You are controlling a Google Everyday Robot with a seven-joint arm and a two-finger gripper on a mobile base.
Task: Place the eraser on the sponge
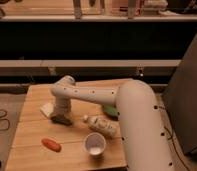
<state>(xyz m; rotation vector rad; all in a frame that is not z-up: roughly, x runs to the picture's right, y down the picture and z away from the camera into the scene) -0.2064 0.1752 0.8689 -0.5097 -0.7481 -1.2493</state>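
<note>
My arm (134,115) reaches from the lower right across the wooden table (32,132) to its left side. The gripper (61,113) points straight down there. Directly under it lies a small dark grey block, apparently the eraser (61,120), and the gripper touches or nearly touches its top. A pale flat piece that looks like the sponge (46,108) lies just left of the gripper, touching or next to the dark block. The gripper's body hides where the two meet.
A clear bottle (101,125) lies on its side near the table's middle. A white cup (95,144) stands at the front, an orange-red object (51,145) at the front left. A green item (110,111) shows behind the arm. Shelving runs behind the table.
</note>
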